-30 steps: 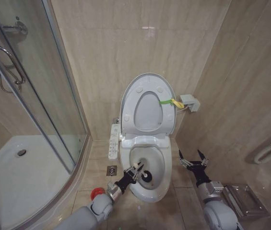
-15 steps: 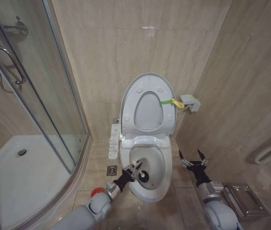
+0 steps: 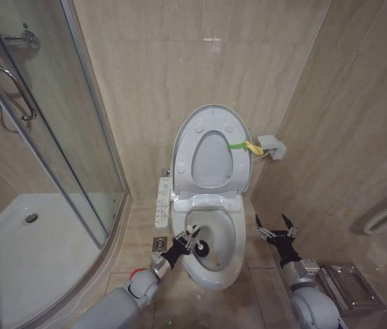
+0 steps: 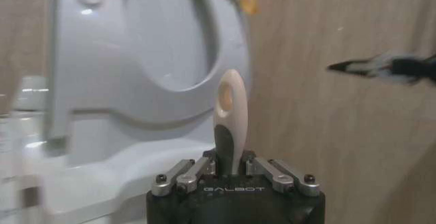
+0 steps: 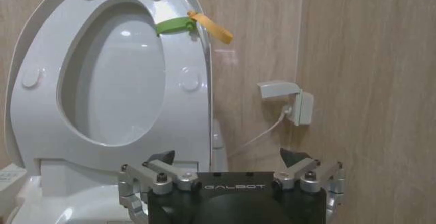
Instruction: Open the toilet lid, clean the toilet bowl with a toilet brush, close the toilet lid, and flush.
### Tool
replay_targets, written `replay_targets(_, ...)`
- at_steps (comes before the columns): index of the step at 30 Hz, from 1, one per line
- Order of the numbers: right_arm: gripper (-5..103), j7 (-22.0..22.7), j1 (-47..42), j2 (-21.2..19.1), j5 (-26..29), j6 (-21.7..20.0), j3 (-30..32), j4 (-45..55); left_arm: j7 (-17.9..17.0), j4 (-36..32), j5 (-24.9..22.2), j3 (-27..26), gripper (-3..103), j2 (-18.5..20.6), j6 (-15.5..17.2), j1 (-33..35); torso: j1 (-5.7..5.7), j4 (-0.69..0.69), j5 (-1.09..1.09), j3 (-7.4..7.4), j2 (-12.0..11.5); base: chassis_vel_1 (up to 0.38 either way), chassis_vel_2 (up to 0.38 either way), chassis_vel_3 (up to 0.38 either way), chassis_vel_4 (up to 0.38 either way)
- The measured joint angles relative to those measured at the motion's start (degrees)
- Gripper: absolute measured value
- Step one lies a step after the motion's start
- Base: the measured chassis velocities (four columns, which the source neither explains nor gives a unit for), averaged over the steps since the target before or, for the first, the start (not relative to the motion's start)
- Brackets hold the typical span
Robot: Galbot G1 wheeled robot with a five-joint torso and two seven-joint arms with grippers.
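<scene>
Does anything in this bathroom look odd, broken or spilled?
Nothing spilled or broken. One oddity: a yellow-green strap tied on the raised toilet lid. The left gripper holds the toilet brush inside the toilet bowl.

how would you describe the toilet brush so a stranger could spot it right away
Find the white toilet bowl against the back wall, its toilet lid standing raised. Over the bowl's left rim, the left gripper is shut on the toilet brush. Its round black bristle head sits inside the bowl, the only dark thing against white ceramic.

The glossy white oval plastic toilet lid (image 3: 210,152) is gleaming; the smooth white ceramic toilet bowl (image 3: 231,267) is shining; beige wall tiles (image 3: 145,68) are looking polished.
</scene>
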Motion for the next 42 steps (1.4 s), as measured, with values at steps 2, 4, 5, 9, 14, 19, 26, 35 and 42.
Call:
replay_targets(2, 100, 0.0, 0.0, 0.0, 0.0, 0.0, 0.0, 0.0, -0.9, -3.1, 0.1, 1.2, 20, 0.1, 1.0, 1.0, -0.01, -0.01, -0.01, 0.00, 0.0, 0.000, 0.000, 0.000, 0.000)
replay_targets(4, 100, 0.0, 0.0, 0.0, 0.0, 0.0, 0.0, 0.0, -1.1, -3.7, 0.2, 1.5, 20, 0.1, 1.2, 1.3, 0.00, -0.02, 0.00, 0.00, 0.0, 0.000, 0.000, 0.000, 0.000)
replay_targets(5, 100, 0.0, 0.0, 0.0, 0.0, 0.0, 0.0, 0.0, -1.2, -4.1, 0.6, 1.9, 20, 0.0, 1.5, 1.7, 0.00, -0.02, -0.01, 0.00, 0.0, 0.000, 0.000, 0.000, 0.000)
replay_targets(9, 100, 0.0, 0.0, 0.0, 0.0, 0.0, 0.0, 0.0, -2.0, -3.1, 0.9, 1.8, 20, -0.1, 1.5, 1.9, 0.00, -0.01, 0.00, 0.00, 0.0, 0.000, 0.000, 0.000, 0.000)
replay_targets(14, 100, 0.0, 0.0, 0.0, 0.0, 0.0, 0.0, 0.0, -2.4, -1.4, 0.9, 0.7, 20, 0.9, 1.6, 2.1, 0.00, 0.00, -0.01, 0.00, 0.0, 0.000, 0.000, 0.000, 0.000)
replay_targets(19, 100, 0.0, 0.0, 0.0, 0.0, 0.0, 0.0, 0.0, -2.7, -2.7, 1.2, 0.0, 20, 2.8, 1.6, 2.9, 0.00, 0.00, 0.00, 0.00, 0.0, 0.000, 0.000, 0.000, 0.000)
replay_targets(26, 100, 0.0, 0.0, 0.0, 0.0, 0.0, 0.0, 0.0, -3.4, -7.4, 1.3, 0.6, 20, 4.2, 2.5, 4.6, 0.00, 0.00, -0.01, 0.00, 0.0, 0.000, 0.000, 0.000, 0.000)
replay_targets(35, 100, 0.0, 0.0, 0.0, 0.0, 0.0, 0.0, 0.0, -2.4, -1.0, 1.3, -1.3, 20, 3.2, 1.2, 3.0, 0.00, -0.01, 0.00, 0.00, 0.0, 0.000, 0.000, 0.000, 0.000)
replay_targets(42, 100, 0.0, 0.0, 0.0, 0.0, 0.0, 0.0, 0.0, -3.2, -6.7, 1.2, 0.1, 20, 3.9, 2.2, 4.1, 0.00, -0.01, 0.00, 0.00, 0.0, 0.000, 0.000, 0.000, 0.000)
